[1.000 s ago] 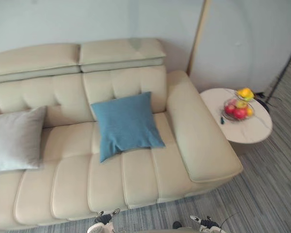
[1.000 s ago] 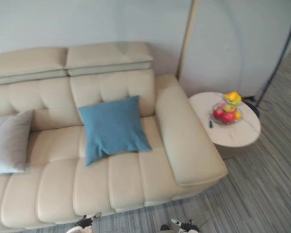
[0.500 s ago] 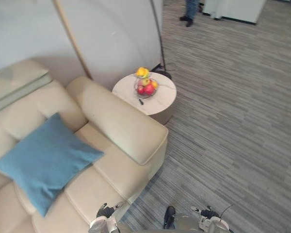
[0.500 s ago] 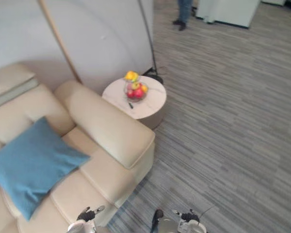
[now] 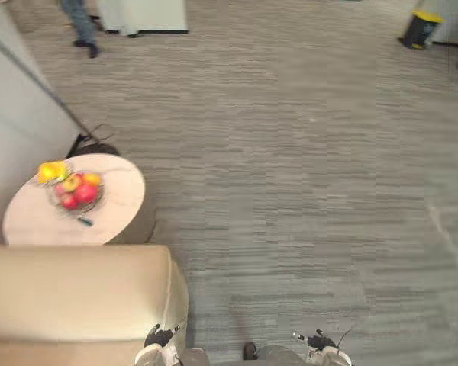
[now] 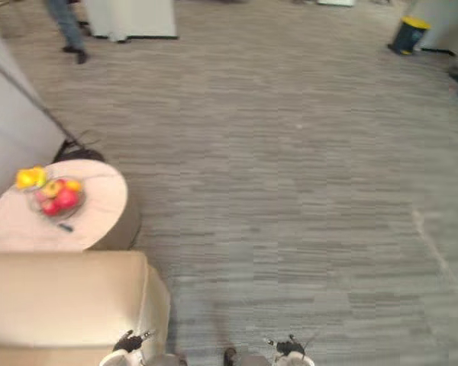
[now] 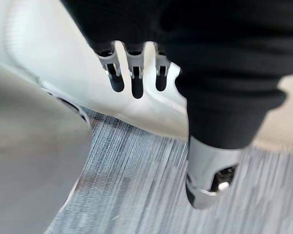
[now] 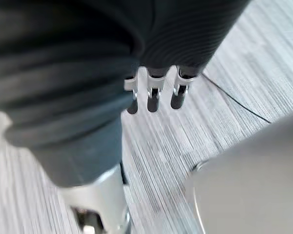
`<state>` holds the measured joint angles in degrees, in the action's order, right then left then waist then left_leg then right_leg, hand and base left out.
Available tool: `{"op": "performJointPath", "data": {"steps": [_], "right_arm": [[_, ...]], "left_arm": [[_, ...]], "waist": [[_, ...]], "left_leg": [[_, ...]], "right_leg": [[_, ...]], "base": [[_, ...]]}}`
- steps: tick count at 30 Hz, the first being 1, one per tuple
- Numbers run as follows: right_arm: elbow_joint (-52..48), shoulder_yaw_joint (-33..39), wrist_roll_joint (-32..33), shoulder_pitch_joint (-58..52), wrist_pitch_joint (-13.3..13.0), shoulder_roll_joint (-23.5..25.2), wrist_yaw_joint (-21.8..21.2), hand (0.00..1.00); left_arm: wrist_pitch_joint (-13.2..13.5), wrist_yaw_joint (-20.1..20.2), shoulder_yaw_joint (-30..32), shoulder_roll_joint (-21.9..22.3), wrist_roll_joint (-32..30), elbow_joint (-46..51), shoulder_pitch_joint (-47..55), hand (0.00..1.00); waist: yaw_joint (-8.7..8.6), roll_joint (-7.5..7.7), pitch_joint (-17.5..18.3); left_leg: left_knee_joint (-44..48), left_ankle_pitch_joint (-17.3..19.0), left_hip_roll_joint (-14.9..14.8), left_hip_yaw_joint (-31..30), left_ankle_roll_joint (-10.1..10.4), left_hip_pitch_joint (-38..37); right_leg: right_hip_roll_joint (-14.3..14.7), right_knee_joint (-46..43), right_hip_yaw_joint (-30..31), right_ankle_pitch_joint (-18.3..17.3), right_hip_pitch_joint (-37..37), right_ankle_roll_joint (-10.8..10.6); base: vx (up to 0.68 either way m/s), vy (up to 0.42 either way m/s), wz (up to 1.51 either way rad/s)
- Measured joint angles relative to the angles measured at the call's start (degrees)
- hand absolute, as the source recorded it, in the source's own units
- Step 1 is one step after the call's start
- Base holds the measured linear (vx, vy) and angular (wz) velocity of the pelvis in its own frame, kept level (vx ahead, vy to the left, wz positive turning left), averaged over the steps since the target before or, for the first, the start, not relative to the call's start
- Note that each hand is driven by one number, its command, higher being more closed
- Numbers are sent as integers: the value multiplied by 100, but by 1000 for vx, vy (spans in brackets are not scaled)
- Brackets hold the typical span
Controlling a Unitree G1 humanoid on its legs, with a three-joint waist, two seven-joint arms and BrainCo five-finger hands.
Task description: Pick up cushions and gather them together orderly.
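The cream sofa's armrest (image 5: 76,290) lies at the lower left, and grey striped carpet (image 5: 305,175) spreads ahead. My left hand (image 5: 159,336) hangs low by the armrest's corner. Its fingers (image 7: 133,78) are straight and relaxed with nothing in them, the cream sofa (image 7: 49,58) just past them. My right hand (image 5: 320,341) hangs low over the carpet, its fingers (image 8: 154,95) loose and holding nothing.
A round pale side table (image 5: 114,221) stands beyond the armrest with a fruit bowl (image 5: 76,191) and yellow fruit (image 5: 50,170) on it. A person's legs (image 5: 80,27) and a white cabinet (image 5: 141,14) are at the far left. A yellow-topped bin (image 5: 421,27) stands at the far right.
The camera has swung to the right: the sofa seat and its blue and grey cushions have slid out of view, and open carpet has come in. Both hands stay low and empty.
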<state>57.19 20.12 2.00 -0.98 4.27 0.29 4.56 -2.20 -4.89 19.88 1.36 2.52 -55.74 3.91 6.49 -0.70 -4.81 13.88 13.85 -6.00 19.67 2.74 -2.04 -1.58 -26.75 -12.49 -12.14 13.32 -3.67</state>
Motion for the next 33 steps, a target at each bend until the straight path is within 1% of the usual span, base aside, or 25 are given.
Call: {"op": "performJointPath", "data": {"steps": [2, 3, 4, 7, 9, 10, 11, 12, 14, 16, 18, 19, 20, 21, 23, 24, 25, 26, 27, 28, 29, 30, 31, 32, 33], "right_arm": [[83, 34, -160, 108, 4, -5, 5, 0], [220, 44, -203, 164, 1, -11, 9, 0], [308, 64, -203, 208, 2, -71, 15, 0], [532, 325, -195, 216, -18, -282, 40, 0], [584, 460, -195, 74, -16, -314, 56, 0], [531, 439, -180, -31, -17, -301, 72, 0], [473, 399, -141, -59, -20, -287, 96, 0], [434, 361, -130, -44, -17, -273, 113, 0], [432, 353, -72, 18, 7, -252, 111, 0], [414, 362, -58, 7, 54, -244, 115, 0], [281, 367, 39, -25, 95, -218, 142, 0], [203, 379, 39, -26, 91, -192, 145, 0], [165, 410, 44, -17, 85, -147, 147, 0], [162, 447, 52, -32, 92, -88, 151, 0], [-7, 444, 107, -200, 93, 139, 144, 0], [-32, 446, 186, -243, 86, 183, 129, 0], [-35, 446, 297, -210, 72, 187, 118, 0], [-154, 446, 356, -190, 50, 172, 108, 0], [-239, 446, 437, -192, 10, 174, 107, 0], [-255, 448, 490, -175, -27, 173, 107, 0], [-255, 454, 491, -146, -32, 172, 107, 0], [-247, 505, 491, -102, -33, 179, 98, 0], [-224, 632, 492, -50, -34, 187, 98, 0], [-188, 777, 497, 2, -27, 184, 96, 0], [-146, 942, 502, 46, -31, 168, 99, 0]], "left_arm": [[4, -10, -384, -101, 1, -102, -45, 0], [2, -11, -472, -194, -1, -158, -55, 0], [-8, -9, -580, -220, -2, -253, -106, 0], [-17, 3, -793, -141, -37, -356, -171, 0], [-24, 5, -772, -104, -114, -324, -174, 0], [-11, 1, -689, -86, -121, -269, -217, 0], [3, 4, -625, -88, -118, -190, -220, 0], [18, 3, -552, -83, -115, -153, -196, 0], [15, 4, -562, -58, -115, -37, -235, 0], [27, 6, -561, -56, -116, 67, -207, 0], [30, 1, -512, -5, -113, 165, -184, 0], [31, -2, -492, -7, -110, 178, -171, 0], [28, 1, -387, 18, -112, 202, -154, 0], [23, 5, -302, 28, -108, 204, -111, 0], [4, -7, -257, -73, -117, 203, -99, 0], [-1, -13, -196, -67, -112, 152, -104, 0], [-18, -22, -173, -65, -90, 133, -105, 0], [-88, -22, -209, -52, -65, 105, -117, 0], [-103, -31, -275, -66, -66, 86, -118, 0], [-105, -39, -305, -69, -66, 52, -160, 0], [-107, -42, -317, -63, -66, 32, -181, 0], [-108, -45, -357, -54, -69, -9, -223, 0], [-110, -44, -368, -40, -69, -13, -248, 0], [-110, -44, -433, -37, -69, -24, -258, 0], [-105, -48, -561, -59, -72, -104, -299, 0]], "waist": [[-2, -40, -27], [-3, -15, -38], [-22, -64, -36], [-106, -319, -39], [-120, -297, -85], [-140, -258, -169], [-127, -227, -200], [-89, -232, -209], [-16, -196, -269], [8, -184, -327], [17, -192, -330], [27, -199, -321], [87, -193, -286], [146, -135, -150], [161, 170, 42], [207, 187, 40], [235, 185, 29], [175, 122, -28], [78, 61, -86], [16, 69, -91], [-11, 62, -95], [-19, 48, -107], [-26, 46, -114], [-45, 42, -116], [-100, 28, -128]], "left_leg": [[-96, 0, -14, 286, 0, -283], [-134, 4, 18, 341, 6, -427], [-142, -14, -9, 310, 29, -514], [352, -67, -100, -9, 57, -497], [1454, -249, -286, -78, 210, -228], [2633, -607, -456, -259, 59, 177], [3468, -719, -591, -400, -123, 571], [3924, -412, -595, -563, -245, 894], [3786, -27, -428, -772, -143, 1404], [2895, 47, -267, -885, -122, 1653], [1403, -57, -50, -1152, -6, 1789], [991, -166, -6, -1265, 49, 1812], [680, -540, -1, -1363, 0, 1788], [746, -668, 97, -1365, -124, 1751], [797, -206, 169, -830, -116, 1570], [765, -97, 169, -622, -147, 1358], [671, -37, 172, -391, -193, 1075], [577, 78, 175, -261, -219, 676], [471, 116, 176, -177, -240, 358], [304, 116, 176, -91, -239, 27], [100, 115, 167, -16, -239, -239], [-233, 111, 163, 72, -227, -574], [-459, 95, 152, 126, -200, -806], [-602, 92, 139, 153, -195, -929], [-697, 92, 119, 142, -195, -1011]], "right_leg": [[-650, 227, -1850, -1, -162, 366], [-746, 409, -2273, 111, -212, 692], [-625, 568, -2303, 155, -380, 857], [-281, 1060, -1928, 179, -693, 894], [-133, 1429, -1753, 176, -1072, 887], [-44, 1686, -1648, 184, -1361, 876], [29, 1774, -1483, 176, -1503, 884], [92, 1815, -1212, 61, -1568, 984], [85, 1830, -792, 32, -1656, 974], [59, 1879, -448, -19, -1793, 884], [62, 1886, 53, -143, -1880, 735], [70, 1887, 200, -176, -1882, 682], [98, 1886, 553, -245, -1892, 571], [44, 1910, 841, -308, -1896, 481], [-215, 1526, 1242, -402, -1766, 296], [-273, 904, 1405, -436, -1528, 131], [-333, -63, 1509, -422, -1132, -219], [-391, -1391, 1471, -160, -604, -822], [-458, -2186, 1350, -40, -347, -1026], [-567, -2657, 1064, -12, -125, -859], [-660, -2736, 773, -30, -3, -688], [-787, -2531, 308, -128, 188, -413], [-843, -2137, -1, -203, 302, -231], [-837, -1620, -236, -202, 429, -135], [-790, -840, -388, -45, 593, 24]], "base": [[233, -66, -101], [278, -142, -110], [268, -160, -89], [250, -117, -62], [187, -84, -36], [123, -80, -48], [124, -55, -76], [132, 2, -109], [176, 47, -124], [193, 105, -109], [262, 192, -109], [328, 228, -131], [397, 261, -140], [526, 302, -133], [498, 224, -115], [463, 210, -129], [423, 213, -113], [377, 216, -78], [382, 172, -41], [389, 146, -17], [482, 114, -21], [415, 73, -22], [503, 49, -24], [341, -14, -13], [426, -68, 5]]}}
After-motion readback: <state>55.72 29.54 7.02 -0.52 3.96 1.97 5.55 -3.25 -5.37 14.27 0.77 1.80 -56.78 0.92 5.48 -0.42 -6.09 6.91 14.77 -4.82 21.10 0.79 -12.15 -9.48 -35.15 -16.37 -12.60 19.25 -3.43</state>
